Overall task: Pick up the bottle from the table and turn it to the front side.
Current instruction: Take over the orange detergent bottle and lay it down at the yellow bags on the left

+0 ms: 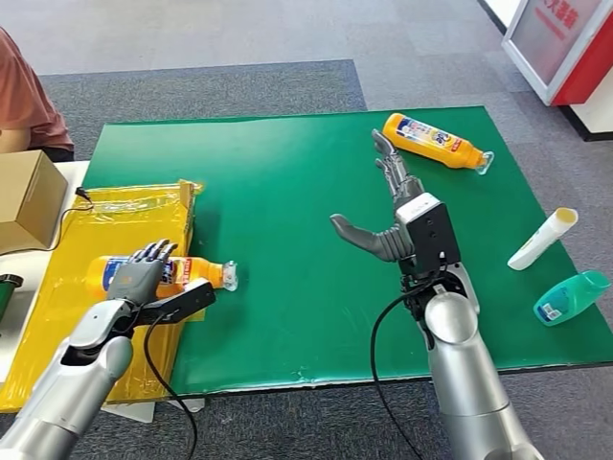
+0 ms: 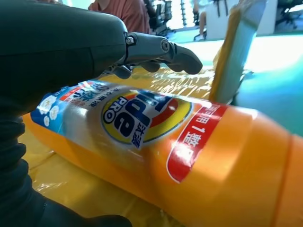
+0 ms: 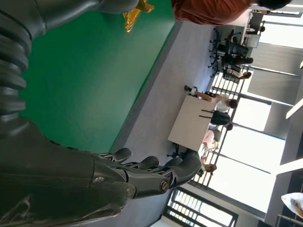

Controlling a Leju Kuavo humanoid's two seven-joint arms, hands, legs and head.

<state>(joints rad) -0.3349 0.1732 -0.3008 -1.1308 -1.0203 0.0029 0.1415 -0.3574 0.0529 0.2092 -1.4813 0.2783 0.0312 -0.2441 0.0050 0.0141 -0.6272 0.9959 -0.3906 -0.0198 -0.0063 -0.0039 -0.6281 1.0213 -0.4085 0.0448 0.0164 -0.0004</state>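
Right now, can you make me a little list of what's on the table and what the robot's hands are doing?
surface: green mat with a yellow plastic sheet on its left part
near bottle: orange detergent bottle lying on its side on the yellow sheet, cap toward the mat
left hand: fingers lie over the near bottle
right hand: spread above the mat, holding nothing
far bottle: second orange detergent bottle lying at the mat's far edge
right edge: white tube and teal bottle

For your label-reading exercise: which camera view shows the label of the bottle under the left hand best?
The left wrist view: the bottle label fills it, print legible. The head view shows that bottle small under the left hand. The right wrist view shows green mat instead.
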